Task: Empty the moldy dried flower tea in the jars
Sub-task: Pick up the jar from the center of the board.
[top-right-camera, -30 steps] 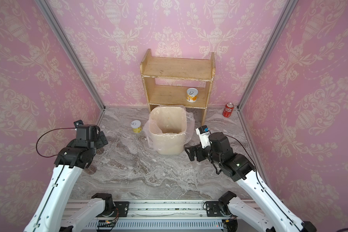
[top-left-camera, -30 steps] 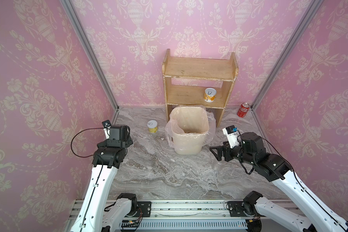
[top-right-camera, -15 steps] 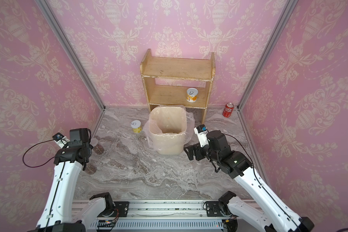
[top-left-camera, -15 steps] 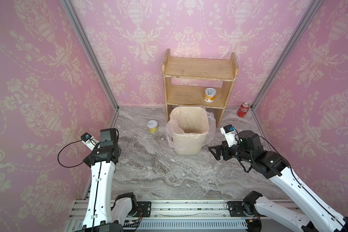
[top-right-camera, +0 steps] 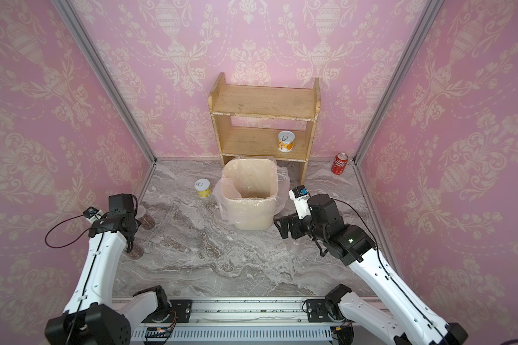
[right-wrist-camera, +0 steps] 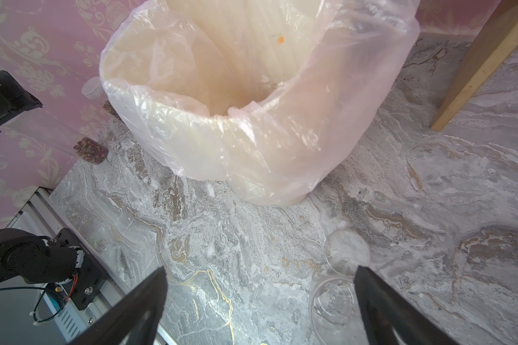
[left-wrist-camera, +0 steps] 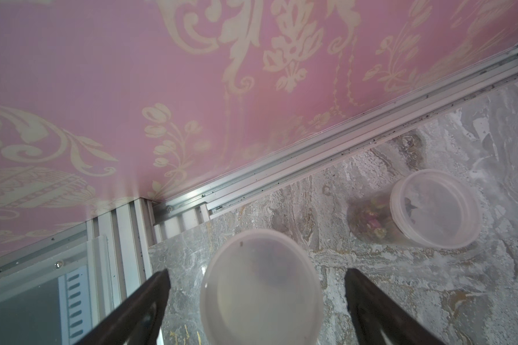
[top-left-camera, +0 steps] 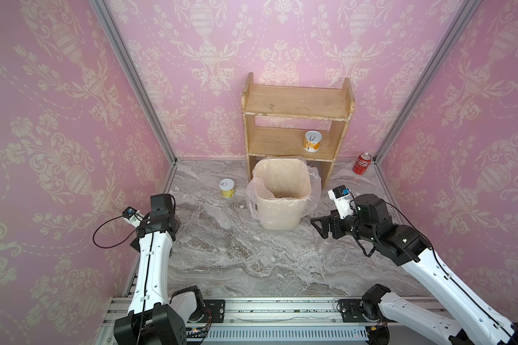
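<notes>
L claw (left-wrist-camera: 256, 274) points down over near jar (left-wrist-camera: 260, 292) at left edge of tabletop (top-left-camera: 237, 254), by the pink wall. Fingers apart, one each side of the jar's translucent lid, gap both sides, no contact. Near jar upright, lid on. In a top view, dried flower tea (top-right-camera: 135, 254) shows brown-red at its bottom. Far jar (left-wrist-camera: 416, 209) stands further back along same wall, apart from near jar, lid on, pinkish-brown buds heaped low inside.

R claw (right-wrist-camera: 260, 271) wide apart, holding nothing, hovers near right side of bin (top-left-camera: 278, 218), aimed toward it. Below it on tabletop: empty jar (right-wrist-camera: 332, 301), clear, no tea inside, w/ a smaller clear round piece (right-wrist-camera: 346, 254) just beside it. Can't tell if that's its lid.

Bin is cream w/ clear plastic liner, centre-back, in front of wooden shelf (top-left-camera: 296, 104). Yellow-white shelf tin (top-left-camera: 312, 142) sits on lower board, second tin (top-left-camera: 227, 188) on tabletop left of bin, red cola can (top-left-camera: 362, 163) in back right corner.
</notes>
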{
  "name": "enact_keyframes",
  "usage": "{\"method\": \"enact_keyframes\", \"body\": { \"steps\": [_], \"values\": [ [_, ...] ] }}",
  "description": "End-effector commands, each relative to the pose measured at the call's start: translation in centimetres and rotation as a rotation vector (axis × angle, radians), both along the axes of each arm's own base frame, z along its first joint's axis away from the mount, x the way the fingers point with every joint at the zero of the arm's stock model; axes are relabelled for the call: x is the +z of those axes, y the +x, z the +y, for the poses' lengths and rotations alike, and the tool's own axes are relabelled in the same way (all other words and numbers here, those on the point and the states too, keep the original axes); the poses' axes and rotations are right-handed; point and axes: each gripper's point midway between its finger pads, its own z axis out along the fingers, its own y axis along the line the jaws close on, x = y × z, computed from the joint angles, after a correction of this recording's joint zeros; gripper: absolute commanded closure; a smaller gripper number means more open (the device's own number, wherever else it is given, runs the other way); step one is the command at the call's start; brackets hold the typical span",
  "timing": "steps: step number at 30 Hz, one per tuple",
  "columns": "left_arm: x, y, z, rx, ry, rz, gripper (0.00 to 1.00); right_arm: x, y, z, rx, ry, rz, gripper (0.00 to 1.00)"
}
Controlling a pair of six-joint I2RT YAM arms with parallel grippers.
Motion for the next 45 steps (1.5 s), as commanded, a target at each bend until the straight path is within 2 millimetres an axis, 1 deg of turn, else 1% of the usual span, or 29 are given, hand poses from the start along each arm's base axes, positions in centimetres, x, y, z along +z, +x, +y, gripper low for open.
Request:
{"method": "enact_keyframes", "body": {
  "steps": [1,4,12,23,27,30,32,35,37,41,43,45],
  "values": [
    [-1.2,0.2,0.0,0.045,-0.035,-0.035,0.09,-0.4,-0.5,-0.1,0.017,-0.024,0.002,0.01],
    [-1.7,0.5,0.2,0.045,-0.029,-0.034,0.12,-0.8,-0.5,-0.2,0.016,-0.033,0.004,0.01],
    [-2.8,0.6,0.6,0.063,-0.037,-0.017,0.26,-1.7,-0.7,-0.7,0.011,-0.057,-0.001,0.00],
    [-2.5,0.3,0.5,0.057,-0.031,-0.027,0.48,-2.1,-1.1,-1.3,0.002,-0.067,-0.012,0.01],
    [-2.1,0.1,0.4,0.053,-0.029,-0.043,0.58,-1.8,-1.3,-1.5,0.000,-0.066,-0.021,0.00],
    [-1.8,0.3,-0.1,0.036,-0.052,-0.071,0.66,-1.4,-1.5,-1.6,-0.002,-0.063,-0.025,0.00],
    [-1.4,0.7,-0.5,0.008,-0.073,-0.099,0.71,-1.1,-1.7,-1.7,-0.001,-0.058,-0.032,0.00],
    [-0.7,2.1,-1.6,-0.087,-0.116,-0.152,0.76,-0.3,-2.1,-1.9,0.004,-0.050,-0.051,0.01],
    [0.0,3.0,-2.4,-0.157,-0.143,-0.184,0.81,0.3,-2.4,-2.0,0.008,-0.044,-0.068,0.01],
    [1.9,4.2,-3.6,-0.271,-0.161,-0.227,0.89,1.0,-2.8,-2.0,0.020,-0.030,-0.089,0.00],
    [3.1,5.4,-4.9,-0.383,-0.183,-0.261,0.91,1.2,-2.9,-1.9,0.031,-0.022,-0.088,0.01],
    [4.6,6.6,-6.6,-0.519,-0.207,-0.309,0.92,1.4,-3.0,-1.5,0.048,-0.011,-0.087,0.01]
  ]
}}
